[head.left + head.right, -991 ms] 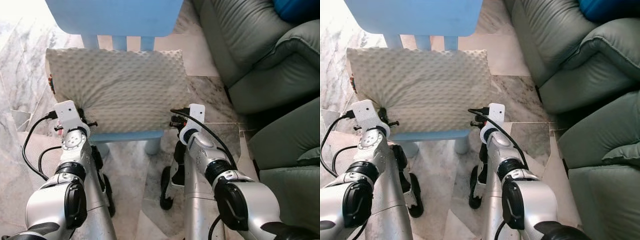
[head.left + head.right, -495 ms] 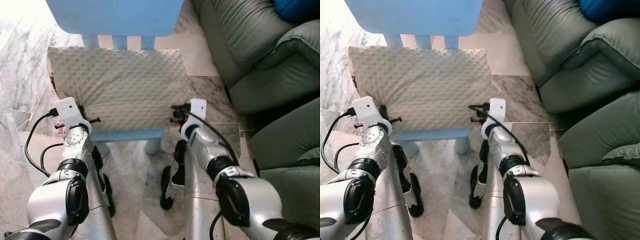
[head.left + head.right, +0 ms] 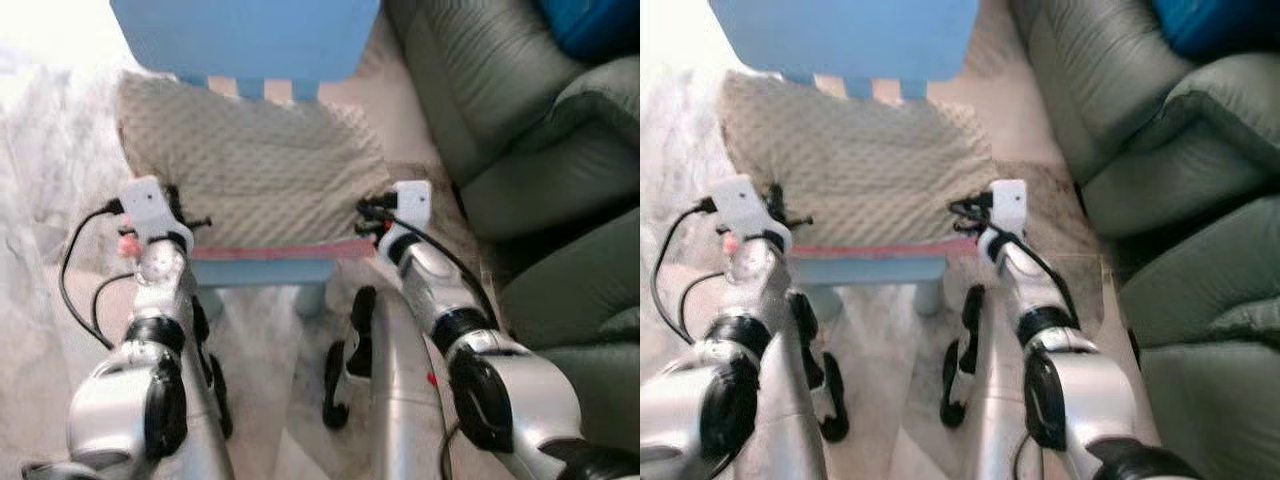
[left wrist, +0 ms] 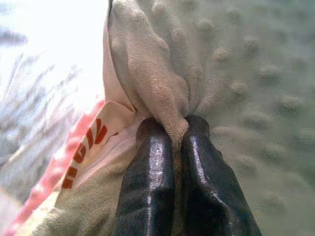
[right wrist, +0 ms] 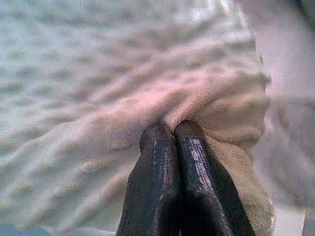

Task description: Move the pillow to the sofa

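Note:
A cream dotted pillow [image 3: 255, 170] lies across the seat of a small light-blue chair [image 3: 262, 268] straight ahead. My left gripper [image 4: 173, 135] is shut on a pinch of fabric at the pillow's near left corner, beside a white label with red print [image 4: 88, 147]. On the near right corner my right gripper [image 5: 172, 133] is shut on a fold of the cover. Both wrists [image 3: 150, 215] [image 3: 405, 205] sit at the pillow's front edge. A grey-green leather sofa [image 3: 500, 110] stands to the right.
The chair's blue backrest [image 3: 250, 35] rises behind the pillow. Marble floor [image 3: 60, 150] surrounds the chair. A blue object [image 3: 590, 25] lies on the sofa at the far right. A second sofa section [image 3: 580, 290] is close on my right.
The pillow's front edge has lifted a little and moved away from me with both grippers. The whole picture has shifted and blurred, so the camera moved too.

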`<state>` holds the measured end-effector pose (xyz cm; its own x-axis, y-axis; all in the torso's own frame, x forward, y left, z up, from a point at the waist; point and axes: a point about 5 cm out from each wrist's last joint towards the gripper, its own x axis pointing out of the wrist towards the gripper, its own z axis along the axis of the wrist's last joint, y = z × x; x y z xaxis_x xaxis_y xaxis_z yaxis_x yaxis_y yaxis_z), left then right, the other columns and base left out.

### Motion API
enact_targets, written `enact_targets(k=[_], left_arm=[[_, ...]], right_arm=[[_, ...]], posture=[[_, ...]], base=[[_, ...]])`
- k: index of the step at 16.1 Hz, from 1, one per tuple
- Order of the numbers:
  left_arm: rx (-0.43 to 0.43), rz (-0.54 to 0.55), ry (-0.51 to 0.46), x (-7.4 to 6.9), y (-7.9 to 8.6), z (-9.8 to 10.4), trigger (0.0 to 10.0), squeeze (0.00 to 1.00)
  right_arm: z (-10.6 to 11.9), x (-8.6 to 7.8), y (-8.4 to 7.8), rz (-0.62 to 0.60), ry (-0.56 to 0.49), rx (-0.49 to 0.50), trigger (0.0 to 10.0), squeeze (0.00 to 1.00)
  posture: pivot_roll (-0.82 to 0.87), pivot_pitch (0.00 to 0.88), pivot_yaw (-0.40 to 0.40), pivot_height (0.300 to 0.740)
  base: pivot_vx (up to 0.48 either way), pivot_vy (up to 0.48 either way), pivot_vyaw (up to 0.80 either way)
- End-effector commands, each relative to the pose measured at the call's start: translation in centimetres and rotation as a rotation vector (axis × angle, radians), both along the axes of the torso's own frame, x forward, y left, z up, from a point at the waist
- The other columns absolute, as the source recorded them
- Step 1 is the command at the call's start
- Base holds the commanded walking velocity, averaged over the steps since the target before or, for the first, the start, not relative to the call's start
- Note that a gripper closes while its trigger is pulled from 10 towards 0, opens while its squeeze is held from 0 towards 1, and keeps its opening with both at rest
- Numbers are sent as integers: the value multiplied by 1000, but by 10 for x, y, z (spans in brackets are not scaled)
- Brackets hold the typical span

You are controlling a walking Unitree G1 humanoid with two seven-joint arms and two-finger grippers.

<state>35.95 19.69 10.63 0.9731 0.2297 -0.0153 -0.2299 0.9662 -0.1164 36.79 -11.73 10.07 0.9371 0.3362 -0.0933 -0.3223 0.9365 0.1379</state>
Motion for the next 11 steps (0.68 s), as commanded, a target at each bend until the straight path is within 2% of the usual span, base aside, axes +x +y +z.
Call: enact_targets(k=[1, 3, 4, 5, 8, 9, 10, 11], left_arm=[[44, -58, -39, 0, -10, 6, 0, 0], [74, -86, -110, -15, -16, 9, 0, 0], [85, -94, -122, -20, -18, 9, 0, 0], [112, -90, -149, -29, -19, 9, 0, 0], [190, -97, -139, -58, -28, 2, 0, 0], [207, -107, -113, -66, -29, -3, 588, 0], [229, -120, -89, -74, -30, -8, 5373, 0], [254, -145, -81, -81, -33, -10, 6510, 0]], right_arm=[[3, -2, -4, 12, -48, -10, 0, 0], [3, -13, -8, 45, -162, -66, 0, 0], [2, -17, -9, 45, -183, -72, 0, 0], [-2, -24, -12, 7, -196, -55, 0, 0], [-3, -51, -15, -99, -267, -31, 0, 0], [-3, -58, -16, -132, -271, -23, 2588, 0], [-2, -64, -19, -179, -266, 4, 10000, 0], [-1, -69, -22, -204, -269, 18, 10000, 0]], posture=[[10, 65, -98, 507], [0, 2, -77, 507], [-1, 0, -75, 507], [2, 0, -68, 507], [8, 0, -45, 507], [6, 0, -37, 507], [4, 0, -31, 507], [3, 0, -25, 507]], base=[[0, 0, 0], [0, 0, 0], [0, 0, 0], [0, 0, 0], [0, 0, 0], [0, 0, 0], [0, 0, 0], [0, 0, 0]])
